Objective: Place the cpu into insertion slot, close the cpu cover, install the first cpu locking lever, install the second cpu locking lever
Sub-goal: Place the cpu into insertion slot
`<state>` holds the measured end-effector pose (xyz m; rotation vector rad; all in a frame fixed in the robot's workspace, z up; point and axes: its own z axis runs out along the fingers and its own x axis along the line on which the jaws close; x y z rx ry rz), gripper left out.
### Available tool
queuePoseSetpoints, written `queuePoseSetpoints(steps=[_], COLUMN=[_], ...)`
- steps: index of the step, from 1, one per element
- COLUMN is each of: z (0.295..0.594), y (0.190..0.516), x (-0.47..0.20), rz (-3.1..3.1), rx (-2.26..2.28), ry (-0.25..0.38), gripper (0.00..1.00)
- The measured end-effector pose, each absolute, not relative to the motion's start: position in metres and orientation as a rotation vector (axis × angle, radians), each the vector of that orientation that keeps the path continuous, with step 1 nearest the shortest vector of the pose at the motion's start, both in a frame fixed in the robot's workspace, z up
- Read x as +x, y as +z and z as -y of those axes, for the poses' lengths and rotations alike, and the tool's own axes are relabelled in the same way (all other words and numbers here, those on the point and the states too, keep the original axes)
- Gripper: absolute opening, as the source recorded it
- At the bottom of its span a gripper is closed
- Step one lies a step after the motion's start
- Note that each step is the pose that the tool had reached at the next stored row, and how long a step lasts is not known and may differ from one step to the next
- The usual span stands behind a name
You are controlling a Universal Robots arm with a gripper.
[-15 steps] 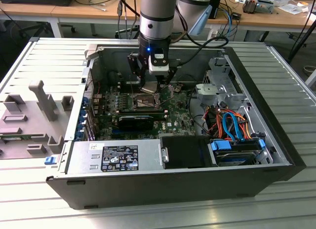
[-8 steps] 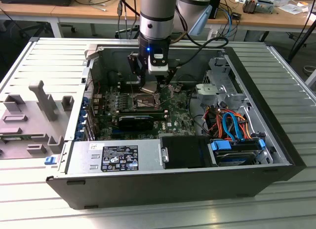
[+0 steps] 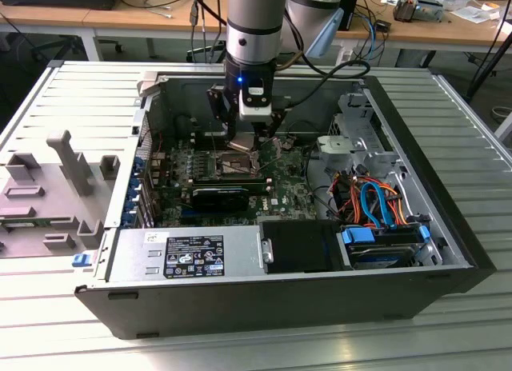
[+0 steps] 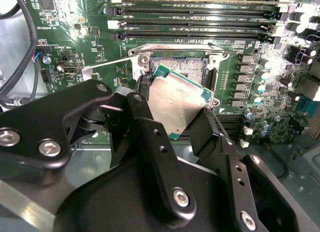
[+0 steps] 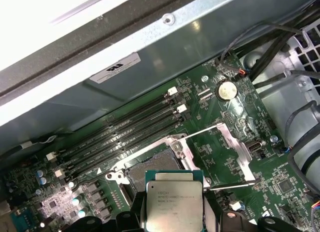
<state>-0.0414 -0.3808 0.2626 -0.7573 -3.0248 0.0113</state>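
Note:
My gripper [image 4: 172, 112] is shut on the cpu [image 4: 176, 101], a flat square chip with a silver top and green rim, held by two opposite edges between black fingers [image 4: 139, 104]. In the first wrist view the cpu [image 5: 174, 201] hangs just above the near edge of the insertion slot [image 5: 150, 164], a dark square socket framed in silvery metal. The second wrist view shows the chip tilted over the slot [image 4: 187, 67]. Beside the slot the cpu cover [image 5: 239, 148] is swung open, with a thin lever rod [image 5: 231, 185] along it. From outside, the gripper [image 3: 242, 139] stands over the green board.
Long black memory slots [image 5: 125, 129] run right behind the socket. A coin cell [image 5: 226, 90] and black cables [image 5: 270, 57] lie near the cover. The open case [image 3: 448, 227] holds a drive cage, orange and blue cables [image 3: 372, 199] and a power supply [image 3: 188, 255].

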Motion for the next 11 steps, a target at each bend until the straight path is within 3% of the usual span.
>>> queuePoseSetpoints(steps=[11], z=[0.3808], y=[0.2625], x=[-0.0415], rz=[3.013], rx=[-0.804], ry=[0.011], gripper=[0.55])
